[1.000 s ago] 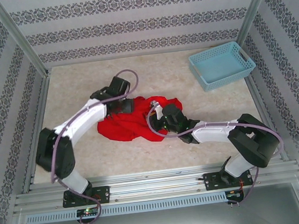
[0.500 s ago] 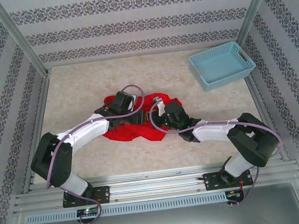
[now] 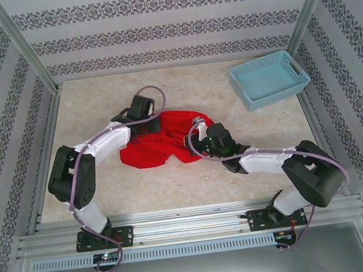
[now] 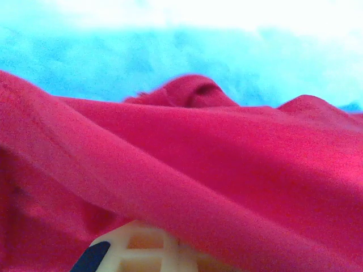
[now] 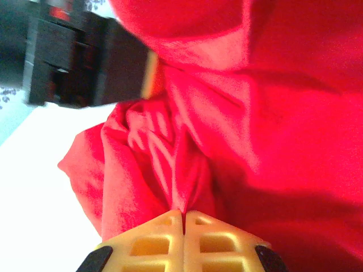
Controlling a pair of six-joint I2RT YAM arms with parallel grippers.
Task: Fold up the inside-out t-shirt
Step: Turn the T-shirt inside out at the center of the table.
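My left gripper is clenched at the left edge of the inside-out t-shirt, red cloth draped over its fingers; whether it pinches any I cannot tell. The shirt lies crumpled mid-table. My right gripper grasps a fold at its right edge. The blue basket sits well apart, far right. Half a second ago my left gripper was nearer the right one, and the shirt was more bunched.

counts, top view:
red t-shirt: 1
light blue plastic basket: 1
robot arms: 2, left arm and right arm
purple cables: 2, left cable and right cable
table: 1
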